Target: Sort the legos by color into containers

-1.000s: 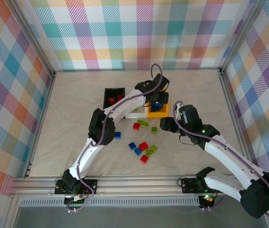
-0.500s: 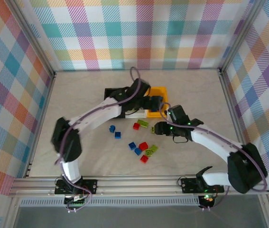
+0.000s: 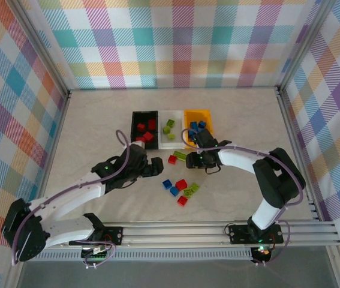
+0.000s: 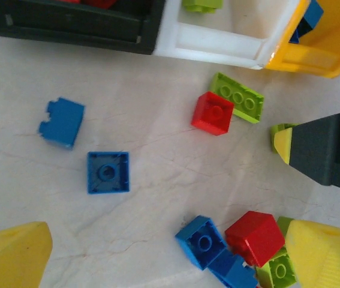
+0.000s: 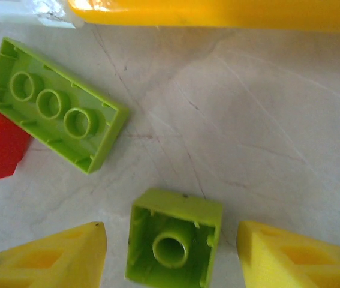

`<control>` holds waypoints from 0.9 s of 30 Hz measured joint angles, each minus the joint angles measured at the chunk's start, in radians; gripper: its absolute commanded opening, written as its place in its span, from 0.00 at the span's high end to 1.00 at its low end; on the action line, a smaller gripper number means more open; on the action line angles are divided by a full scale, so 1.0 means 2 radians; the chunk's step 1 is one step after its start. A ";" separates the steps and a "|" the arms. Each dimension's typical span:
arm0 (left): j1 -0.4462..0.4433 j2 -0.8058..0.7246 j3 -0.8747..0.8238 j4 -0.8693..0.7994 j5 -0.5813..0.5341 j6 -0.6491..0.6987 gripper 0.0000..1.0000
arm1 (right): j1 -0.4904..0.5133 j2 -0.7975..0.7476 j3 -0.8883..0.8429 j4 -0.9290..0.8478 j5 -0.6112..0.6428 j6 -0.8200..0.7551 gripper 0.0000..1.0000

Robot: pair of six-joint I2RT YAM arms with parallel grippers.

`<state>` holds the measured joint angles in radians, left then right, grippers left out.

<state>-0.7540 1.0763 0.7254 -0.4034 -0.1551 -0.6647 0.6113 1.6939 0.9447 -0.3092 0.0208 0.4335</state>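
My right pincer (image 5: pixel 171 233) is open astride the small lime lego (image 5: pixel 175 246), which lies studs-down on the table (image 5: pixel 259 126) near the orange-yellow bin (image 5: pixel 217 12), w/ a gap each side, so nothing is gripped yet. To do it well, imo: go straight down, centre the 2 fingers (image 5: pixel 56 258) on its flat sides, stay clear of the long green brick (image 5: pixel 53 102), then close. My left pincer (image 4: pixel 167 234) is wide open & empty.

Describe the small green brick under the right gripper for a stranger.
Start at the orange-yellow bin. On the table in front lie two upturned lime bricks. Yours is the square one with a single tube, not the long three-tube one.
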 measured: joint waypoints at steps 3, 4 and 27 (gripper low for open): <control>0.002 -0.043 -0.023 -0.006 -0.009 -0.010 0.00 | 0.007 0.013 0.008 -0.003 0.012 -0.001 0.50; 0.003 -0.054 -0.029 -0.007 -0.012 -0.013 0.00 | 0.008 0.014 0.010 -0.006 0.019 -0.002 0.54; 0.018 -0.077 -0.076 -0.020 -0.005 -0.033 0.00 | 0.030 0.047 0.255 -0.052 -0.001 -0.031 0.63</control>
<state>-0.7174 0.9218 0.5735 -0.4438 -0.1654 -0.7300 0.6712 1.7874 1.4551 -0.4133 0.0181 0.3721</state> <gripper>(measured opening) 0.998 0.376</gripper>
